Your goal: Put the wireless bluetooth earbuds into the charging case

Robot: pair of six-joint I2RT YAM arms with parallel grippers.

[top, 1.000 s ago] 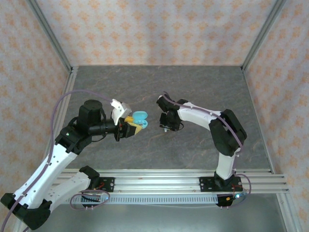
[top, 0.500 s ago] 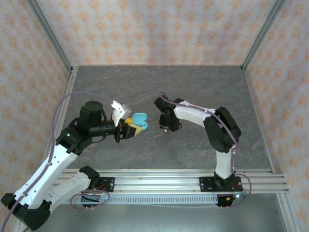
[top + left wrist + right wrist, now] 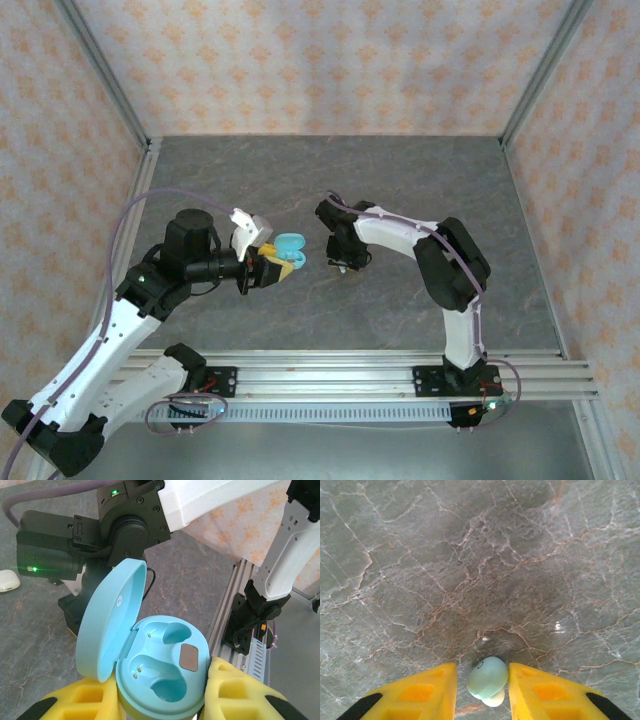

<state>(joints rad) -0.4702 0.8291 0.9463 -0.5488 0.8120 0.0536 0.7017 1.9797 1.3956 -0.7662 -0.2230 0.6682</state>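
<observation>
My left claw (image 3: 160,700) clamps the teal charging case (image 3: 165,672) by its base. The lid (image 3: 107,620) is swung open, both sockets are empty, and the case is turned toward the other arm, presumably to present them. My right claw (image 3: 481,692) is open around one teal earbud (image 3: 487,676) on the worktop (image 3: 470,555), seemingly ready to grip it.

The desk (image 3: 400,180) is a grey slab veined like marble, bare across its wide middle (image 3: 470,555). An aluminium rail (image 3: 330,365) runs along its near edge. In the left wrist view a small white rounded object (image 3: 7,580) lies directly on the desk, cut off by the frame's edge.
</observation>
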